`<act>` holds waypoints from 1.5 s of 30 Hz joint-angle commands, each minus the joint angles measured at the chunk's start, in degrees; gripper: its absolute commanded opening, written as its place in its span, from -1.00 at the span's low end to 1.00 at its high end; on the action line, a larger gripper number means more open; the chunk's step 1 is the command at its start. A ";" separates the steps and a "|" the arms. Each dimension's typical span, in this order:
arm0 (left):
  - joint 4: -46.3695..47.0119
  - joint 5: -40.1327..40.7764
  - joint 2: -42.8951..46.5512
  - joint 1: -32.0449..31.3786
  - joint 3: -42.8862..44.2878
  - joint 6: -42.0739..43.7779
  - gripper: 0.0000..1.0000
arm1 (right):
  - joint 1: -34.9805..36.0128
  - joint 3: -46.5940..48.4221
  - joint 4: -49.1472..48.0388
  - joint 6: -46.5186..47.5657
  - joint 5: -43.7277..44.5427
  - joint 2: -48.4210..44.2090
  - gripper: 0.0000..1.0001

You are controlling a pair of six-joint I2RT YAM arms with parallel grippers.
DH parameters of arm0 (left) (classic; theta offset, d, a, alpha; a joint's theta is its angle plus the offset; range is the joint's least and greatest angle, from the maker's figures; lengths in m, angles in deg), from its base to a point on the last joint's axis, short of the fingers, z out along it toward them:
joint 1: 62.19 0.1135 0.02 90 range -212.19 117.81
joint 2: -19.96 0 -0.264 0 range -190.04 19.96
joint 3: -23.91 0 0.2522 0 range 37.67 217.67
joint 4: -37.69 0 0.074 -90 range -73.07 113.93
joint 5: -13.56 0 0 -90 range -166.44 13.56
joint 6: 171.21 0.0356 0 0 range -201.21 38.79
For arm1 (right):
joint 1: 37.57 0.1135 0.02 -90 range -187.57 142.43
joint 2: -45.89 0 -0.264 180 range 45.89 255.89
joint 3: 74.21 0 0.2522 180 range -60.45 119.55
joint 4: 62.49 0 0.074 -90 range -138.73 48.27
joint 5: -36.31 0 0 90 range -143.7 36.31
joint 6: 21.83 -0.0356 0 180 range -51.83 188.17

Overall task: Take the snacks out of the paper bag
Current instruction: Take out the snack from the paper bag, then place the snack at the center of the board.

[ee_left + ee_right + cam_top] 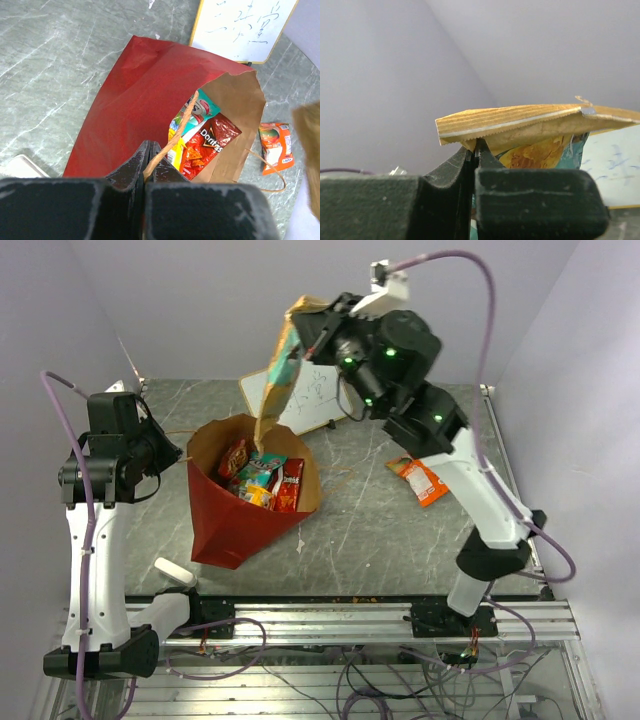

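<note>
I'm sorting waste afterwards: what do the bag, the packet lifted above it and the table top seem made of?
The bag looks like paper: matte red outside, brown inside, creased. The lifted packet looks like thin printed film or foil, with a crimped seal. The table top looks like grey veined stone or laminate; unclear which.

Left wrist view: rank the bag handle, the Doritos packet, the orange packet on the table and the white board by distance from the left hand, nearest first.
1. Bag handle, pinched in the left hand.
2. Doritos packet, inside the bag.
3. Orange packet, outside past the bag's mouth, and white board, behind the bag: too close to call.
</note>
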 commanded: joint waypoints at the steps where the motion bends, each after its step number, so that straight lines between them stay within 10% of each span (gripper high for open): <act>1: -0.83 1.48 0.02 0.01 2.19 0.27 -0.87 | -0.33 -4.63 -2.67 8.53 11.68 -8.63 -1.00; 10: -2.08 3.00 -0.20 0.01 2.73 0.50 -0.86 | -0.45 -26.47 -0.09 20.75 30.41 -26.66 -1.00; 24: -2.53 4.38 -1.84 0.00 4.49 1.10 -0.86 | -0.43 -53.49 36.65 -0.05 30.25 -45.49 -1.00; 37: -2.11 4.56 -1.92 0.00 4.97 1.16 -0.87 | -2.01 -67.73 13.06 1.65 22.99 -18.08 -0.96; 43: -1.73 4.19 -2.40 0.00 5.44 1.52 -0.86 | -12.44 -57.95 8.64 5.15 1.15 -6.09 -0.55; 45: -1.52 3.98 -2.21 0.03 5.25 2.00 -0.86 | -14.53 -58.52 7.37 7.32 -5.22 -6.66 0.00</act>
